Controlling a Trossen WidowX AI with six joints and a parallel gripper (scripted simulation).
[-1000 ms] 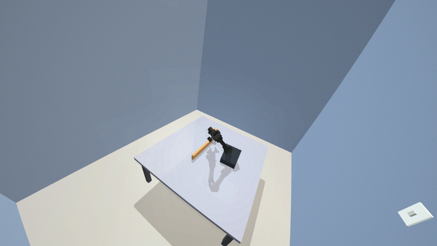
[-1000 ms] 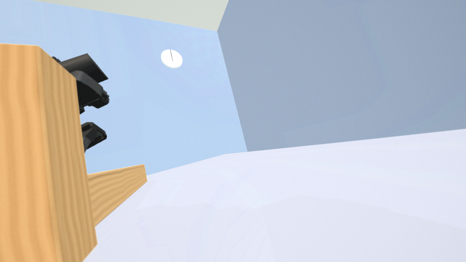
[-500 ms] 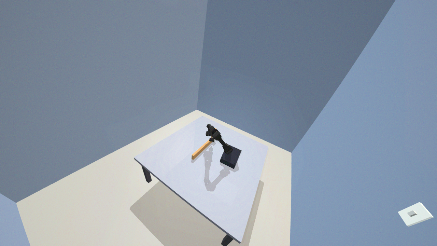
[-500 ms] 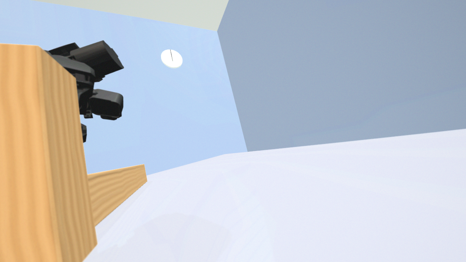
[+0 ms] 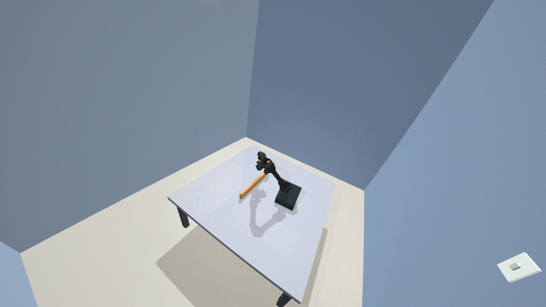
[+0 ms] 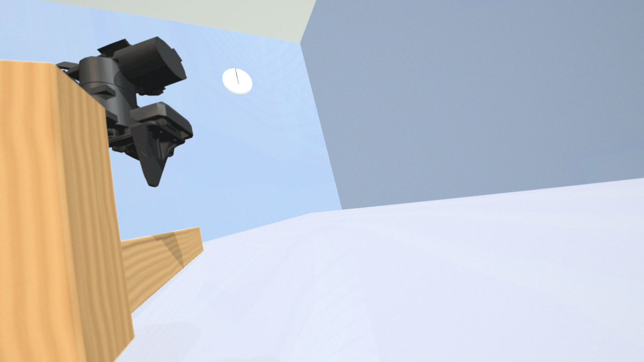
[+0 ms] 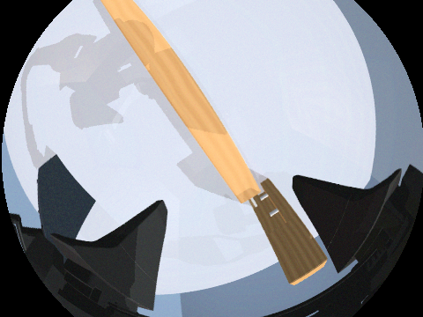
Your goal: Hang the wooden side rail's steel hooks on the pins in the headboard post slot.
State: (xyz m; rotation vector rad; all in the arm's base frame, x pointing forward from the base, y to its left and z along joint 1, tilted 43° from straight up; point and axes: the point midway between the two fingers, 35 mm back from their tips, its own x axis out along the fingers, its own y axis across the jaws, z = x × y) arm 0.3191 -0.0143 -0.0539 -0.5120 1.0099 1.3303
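Observation:
The wooden side rail [image 5: 251, 186] [image 6: 157, 263] [image 7: 189, 97] lies along the table, its near end close to the foot of the upright headboard post [image 5: 269, 161] [image 6: 31, 202] [image 7: 291, 238]. Two pale pins show in the post's face, a lower pin [image 7: 263, 196] and an upper pin [image 7: 274, 213]. A bit of pale steel hook [image 7: 253, 202] shows at the rail's end, outside the post; the second hook is not clear. My gripper [image 6: 153, 173] [image 7: 229, 190] is wide open and empty, above the rail's end and the post. It holds neither.
The dark arm base [image 5: 288, 196] stands on the pale table [image 5: 213, 190], to the right of the rail in the top view. The arm reaches from it toward the post. The arm's shadow falls beside the rail. A round clock [image 6: 237, 81] hangs on the wall.

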